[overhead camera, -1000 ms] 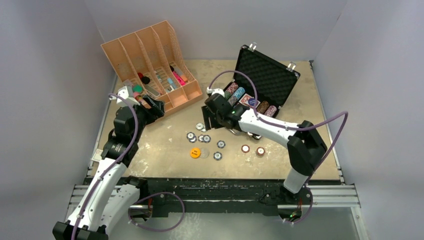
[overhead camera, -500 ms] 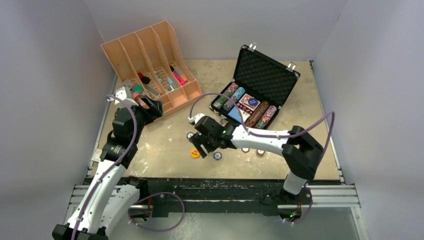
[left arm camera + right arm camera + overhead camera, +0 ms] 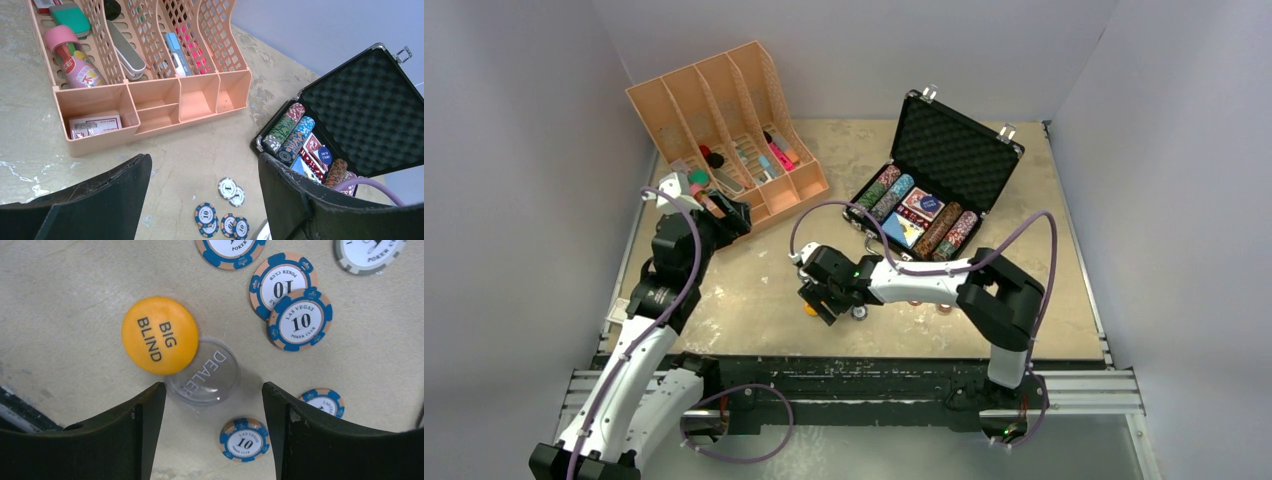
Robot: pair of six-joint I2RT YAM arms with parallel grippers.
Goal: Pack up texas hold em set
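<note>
The black briefcase (image 3: 954, 150) lies open at the back right, with chip rows and card decks (image 3: 914, 212) in its tray; it also shows in the left wrist view (image 3: 360, 100). Loose striped chips lie on the table in front of it (image 3: 227, 189). My right gripper (image 3: 820, 298) is open and low over them. Its jaws straddle the near edge of a clear DEALER button (image 3: 205, 374), with a yellow BIG BLIND button (image 3: 160, 335) overlapping it. Blue 10 chips (image 3: 299, 320) lie beside it, and one (image 3: 245, 442) lies between the fingers. My left gripper (image 3: 732, 215) is open and empty (image 3: 202, 165).
The orange slotted organiser (image 3: 724, 120) stands at the back left with pens and small items, right in front of my left gripper (image 3: 150, 100). The right arm's purple cable (image 3: 1024, 240) loops over the table. Grey walls close in on three sides.
My right gripper has moved from the front of the briefcase toward the near left. It now hangs low over the loose chips and buttons. The left arm has not moved.
</note>
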